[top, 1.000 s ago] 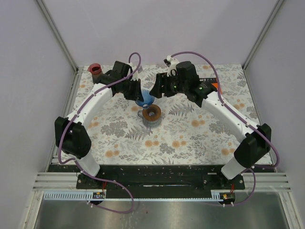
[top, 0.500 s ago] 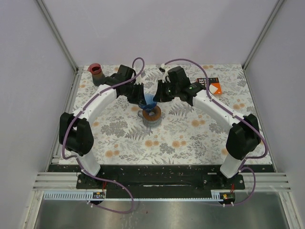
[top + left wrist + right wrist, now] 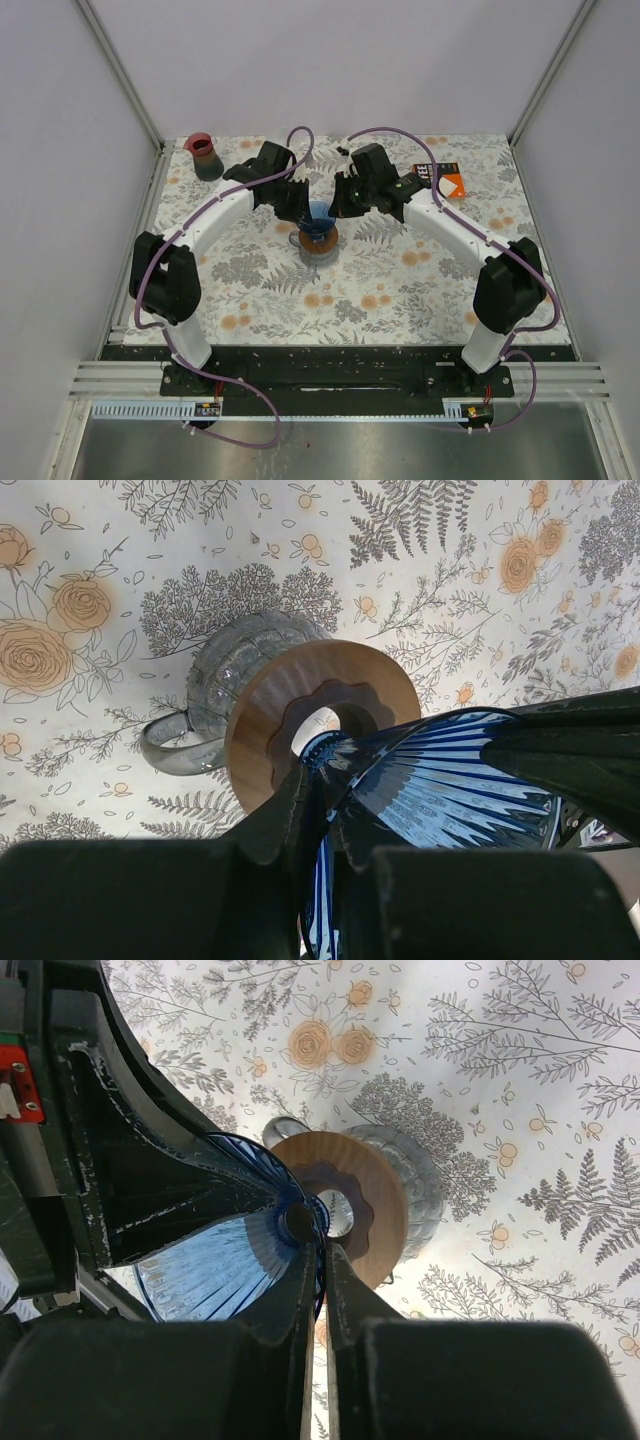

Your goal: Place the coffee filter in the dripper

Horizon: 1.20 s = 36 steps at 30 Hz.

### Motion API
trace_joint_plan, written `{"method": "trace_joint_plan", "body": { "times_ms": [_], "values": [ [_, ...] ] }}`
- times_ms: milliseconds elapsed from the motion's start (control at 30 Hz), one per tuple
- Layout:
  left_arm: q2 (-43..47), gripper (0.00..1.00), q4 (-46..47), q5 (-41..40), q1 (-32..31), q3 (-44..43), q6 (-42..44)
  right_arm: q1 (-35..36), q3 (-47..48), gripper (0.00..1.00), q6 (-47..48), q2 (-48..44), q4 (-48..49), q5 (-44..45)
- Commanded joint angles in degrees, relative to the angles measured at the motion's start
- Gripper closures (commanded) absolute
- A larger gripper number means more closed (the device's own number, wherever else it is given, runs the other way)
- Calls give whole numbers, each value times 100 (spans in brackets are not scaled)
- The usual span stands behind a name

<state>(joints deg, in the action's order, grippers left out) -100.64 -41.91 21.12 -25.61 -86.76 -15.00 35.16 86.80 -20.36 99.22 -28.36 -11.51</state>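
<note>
Over the floral tablecloth (image 3: 400, 290), left gripper (image 3: 318, 815) and right gripper (image 3: 322, 1260) both pinch the blue ribbed plastic cone filter (image 3: 450, 780); lower its tip plumb into the wooden-collared glass dripper (image 3: 260, 695) just beneath them.

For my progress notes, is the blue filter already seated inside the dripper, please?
No, both tools hold the blue filter just above the dripper, its tip over the centre hole.

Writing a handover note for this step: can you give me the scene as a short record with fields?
filter: blue fluted cone, close by the dripper, not seated in it
dripper: glass with wooden ring, on the table
left gripper: shut on filter
right gripper: shut on filter
far edge: red-rimmed cup, orange packet
</note>
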Motion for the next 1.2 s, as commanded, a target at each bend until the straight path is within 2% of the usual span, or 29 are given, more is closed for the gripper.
{"method": "trace_joint_plan", "body": {
  "times_ms": [0,100,267,367,433,567,667,733,900,1000,1100,1167],
  "values": [
    [-78,100,201,260,-85,-166,199,9,-50,100,454,62,24,210],
    [-114,96,201,278,-102,-148,261,17,-67,100,489,45,-12,272],
    [-61,66,87,138,-103,-244,419,17,-85,100,551,89,-47,220],
    [70,54,78,-47,-103,-333,498,18,-59,100,542,124,-47,158],
    [185,49,78,-169,-103,-385,542,17,-50,100,559,124,-56,140],
    [317,49,52,-416,-85,-386,613,17,-58,100,577,150,-56,123],
    [352,53,34,-460,-94,-272,622,18,-50,100,577,212,-56,61],
    [370,60,25,-416,-85,-193,622,9,-50,100,577,256,-56,17],
    [352,79,-36,-328,-94,-69,639,9,-120,100,559,335,41,-88],
    [326,94,-36,-328,-94,-25,639,0,-172,100,559,414,76,-71],
    [265,100,-36,-311,-85,54,665,-9,-304,100,586,475,76,-71],
    [212,100,-37,-293,-85,98,709,-26,-383,100,586,519,67,-45]
  ]
}}
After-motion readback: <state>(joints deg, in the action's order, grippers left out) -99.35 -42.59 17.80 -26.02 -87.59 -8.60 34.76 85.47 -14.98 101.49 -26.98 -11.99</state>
